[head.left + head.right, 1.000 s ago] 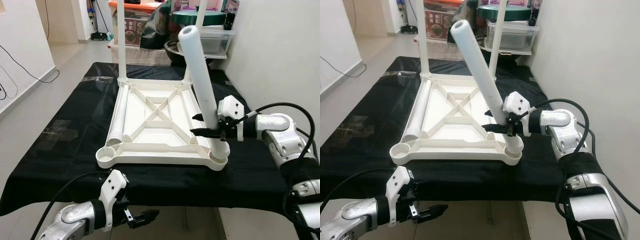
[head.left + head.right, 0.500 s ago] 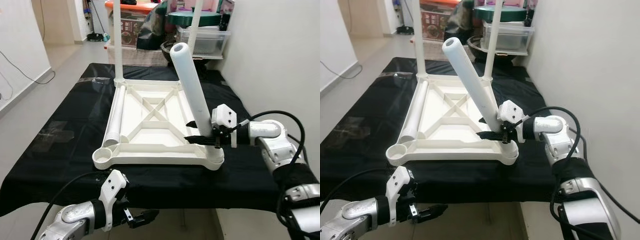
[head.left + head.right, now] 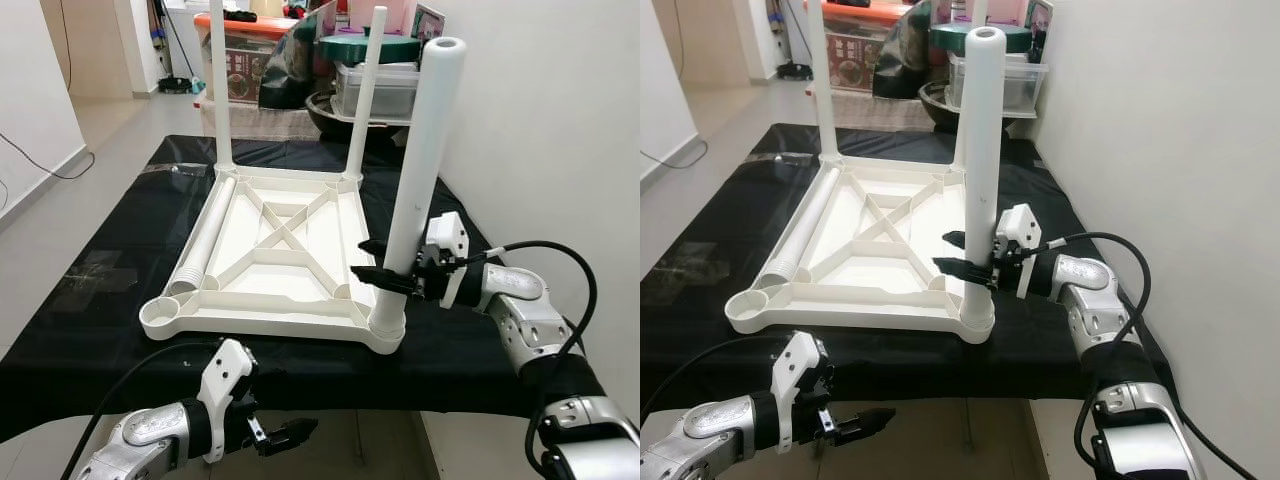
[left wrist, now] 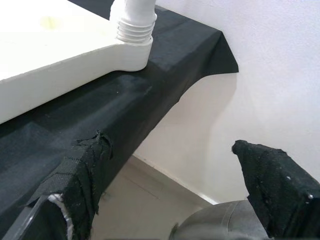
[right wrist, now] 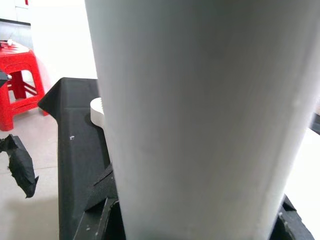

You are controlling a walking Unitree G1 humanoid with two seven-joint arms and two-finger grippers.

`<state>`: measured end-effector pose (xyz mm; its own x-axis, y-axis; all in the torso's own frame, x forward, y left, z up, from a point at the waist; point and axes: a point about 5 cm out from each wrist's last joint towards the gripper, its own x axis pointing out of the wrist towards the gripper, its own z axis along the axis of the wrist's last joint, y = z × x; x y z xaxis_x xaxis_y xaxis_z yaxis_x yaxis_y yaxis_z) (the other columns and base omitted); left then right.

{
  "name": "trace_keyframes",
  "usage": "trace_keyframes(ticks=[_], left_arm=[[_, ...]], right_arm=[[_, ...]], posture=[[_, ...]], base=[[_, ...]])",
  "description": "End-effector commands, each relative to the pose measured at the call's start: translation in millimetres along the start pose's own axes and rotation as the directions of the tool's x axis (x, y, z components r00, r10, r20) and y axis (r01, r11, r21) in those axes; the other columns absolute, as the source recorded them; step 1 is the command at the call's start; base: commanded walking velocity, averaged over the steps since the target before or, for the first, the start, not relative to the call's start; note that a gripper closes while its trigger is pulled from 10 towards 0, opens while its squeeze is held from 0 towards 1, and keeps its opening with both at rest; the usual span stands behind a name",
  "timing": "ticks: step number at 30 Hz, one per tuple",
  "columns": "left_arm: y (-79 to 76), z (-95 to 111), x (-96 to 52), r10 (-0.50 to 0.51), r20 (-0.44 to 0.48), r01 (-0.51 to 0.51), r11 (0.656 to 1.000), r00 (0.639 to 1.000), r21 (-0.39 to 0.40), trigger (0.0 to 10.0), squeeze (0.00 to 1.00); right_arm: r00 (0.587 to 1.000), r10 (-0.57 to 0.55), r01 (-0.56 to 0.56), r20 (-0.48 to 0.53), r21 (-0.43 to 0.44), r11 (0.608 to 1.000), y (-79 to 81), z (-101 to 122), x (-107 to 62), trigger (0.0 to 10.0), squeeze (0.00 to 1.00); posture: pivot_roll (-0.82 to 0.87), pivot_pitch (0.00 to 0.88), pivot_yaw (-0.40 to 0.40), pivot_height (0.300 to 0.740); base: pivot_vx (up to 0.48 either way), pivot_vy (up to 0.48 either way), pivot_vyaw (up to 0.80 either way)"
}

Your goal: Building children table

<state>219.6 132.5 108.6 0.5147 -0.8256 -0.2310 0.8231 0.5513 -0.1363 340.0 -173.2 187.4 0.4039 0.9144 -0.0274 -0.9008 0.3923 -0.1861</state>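
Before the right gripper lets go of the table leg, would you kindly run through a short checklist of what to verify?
1. Right gripper closed around the leg: ok.
2. Leg upright in the near right corner socket: ok.
3. Leg threaded fully home: cannot tell.
4. Tabletop lying flat, upside down on the black cloth: ok.
5. Fourth leg fitted: not ok, it lies along the tabletop's left side.
6. Left gripper away from the work, below the table edge: ok.

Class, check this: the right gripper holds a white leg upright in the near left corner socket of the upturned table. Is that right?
Not quite. The right gripper holds the white leg upright in the near right corner socket of the upturned table, as the left eye view shows.
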Motion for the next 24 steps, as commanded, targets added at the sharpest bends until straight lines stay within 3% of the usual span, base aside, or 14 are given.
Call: trace_keyframes(ticks=[1, 7, 10, 13, 24], left_arm=[[2.3, 1.2, 0.7, 0.005, 0.006, -0.005, 1.000, 1.000, 0.010, 10.0, 0.00], [1.1, 0.7, 1.7, 0.001, 0.008, -0.001, 1.000, 1.000, 0.004, 10.0, 0.00], [1.1, 0.7, 1.7, 0.001, 0.008, -0.001, 1.000, 1.000, 0.004, 10.0, 0.00], [0.3, -0.2, 1.9, -0.001, 0.006, 0.001, 1.000, 1.000, 0.001, 10.0, 0.00], [-0.9, -2.4, -1.0, 0.020, 0.009, -0.020, 1.000, 1.000, -0.008, 10.0, 0.00]], right_arm=[[0.997, 0.037, -0.028, -0.068, 0.135, 0.991, 14.2, -31.9, 0.8, 0.0, 0.00], [0.995, 0.058, -0.038, -0.082, 0.227, 0.973, 17.4, -36.8, 0.0, 0.0, 0.00], [0.995, 0.058, -0.038, -0.082, 0.227, 0.973, 17.4, -36.8, 0.0, 0.0, 0.00], [0.988, 0.125, -0.096, -0.092, 0.270, 0.958, 23.3, -39.5, 3.4, 0.0, 0.00], [0.984, 0.127, -0.089, -0.127, 0.268, 0.959, 12.6, -39.4, 10.6, 0.0, 0.00]], posture=[[0.09, 0.000, -0.090, 0.740], [0.08, 0.000, -0.087, 0.740], [0.08, 0.000, -0.087, 0.740], [0.09, 0.000, -0.095, 0.740], [0.11, 0.000, -0.121, 0.740]], base=[[0.000, 0.000, 0.00], [0.000, 0.000, 0.00], [0.000, 0.000, 0.00], [0.000, 0.000, 0.00], [0.000, 0.000, 0.00]])
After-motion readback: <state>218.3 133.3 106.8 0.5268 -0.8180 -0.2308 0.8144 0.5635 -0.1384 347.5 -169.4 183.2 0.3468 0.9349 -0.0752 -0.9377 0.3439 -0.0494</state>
